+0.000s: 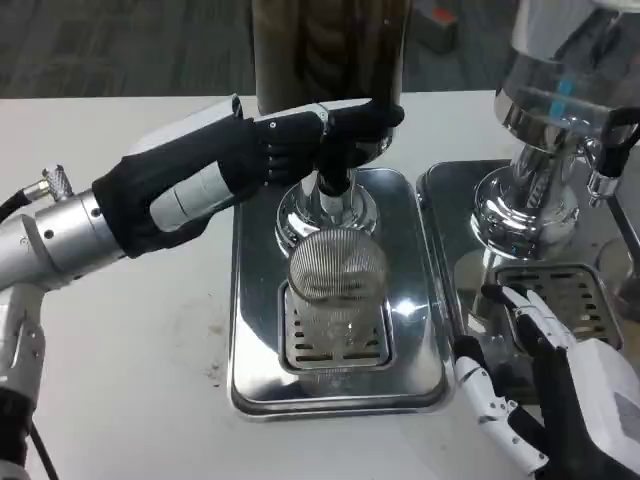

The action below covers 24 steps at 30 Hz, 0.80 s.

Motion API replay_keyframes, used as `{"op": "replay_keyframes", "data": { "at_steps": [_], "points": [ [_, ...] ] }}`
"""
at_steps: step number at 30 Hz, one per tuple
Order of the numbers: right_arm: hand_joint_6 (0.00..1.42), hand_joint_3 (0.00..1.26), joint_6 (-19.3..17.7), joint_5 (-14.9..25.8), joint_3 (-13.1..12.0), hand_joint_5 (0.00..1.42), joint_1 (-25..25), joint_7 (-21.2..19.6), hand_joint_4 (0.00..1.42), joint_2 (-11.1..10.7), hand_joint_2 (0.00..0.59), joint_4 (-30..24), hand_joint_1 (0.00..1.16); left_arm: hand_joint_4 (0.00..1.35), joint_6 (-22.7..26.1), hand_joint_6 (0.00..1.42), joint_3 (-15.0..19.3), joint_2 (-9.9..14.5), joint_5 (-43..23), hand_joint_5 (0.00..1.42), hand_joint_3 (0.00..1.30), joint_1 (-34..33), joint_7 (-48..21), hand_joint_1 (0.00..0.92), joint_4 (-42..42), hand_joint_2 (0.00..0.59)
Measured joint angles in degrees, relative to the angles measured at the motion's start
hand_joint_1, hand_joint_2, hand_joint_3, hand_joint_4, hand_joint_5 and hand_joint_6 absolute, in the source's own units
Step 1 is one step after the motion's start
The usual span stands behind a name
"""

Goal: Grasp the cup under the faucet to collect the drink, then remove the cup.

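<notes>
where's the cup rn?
Head view, centre: the ribbed clear cup stands on the drip tray grate, below the faucet, nearer the left robot hand.

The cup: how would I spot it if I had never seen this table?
Find the left of the two shiny metal trays on the white table. On its slotted grate, below the dispenser's tap that the left hand touches, stands the cup. It is clear ribbed glass; everything around it is polished metal.

Clear ribbed cup (337,275), shiny silver tray (255,330), white table (130,350)
</notes>
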Motion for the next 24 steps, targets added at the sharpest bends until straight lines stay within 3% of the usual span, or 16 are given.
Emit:
{"op": "replay_keyframes", "data": {
  "at_steps": [24],
  "points": [
    [0.25, 0.21, 0.0, 0.0, -0.3, 0.12, -0.1, 0.4, 0.1, -0.2, 0.369, 0.0, 0.16, 0.0, -10.8, 0.1, -2.9, 1.4, 2.9, 0.02, 0.12, 0.9, 3.8, 0.0, 0.2, 0.073]
  ]
}}
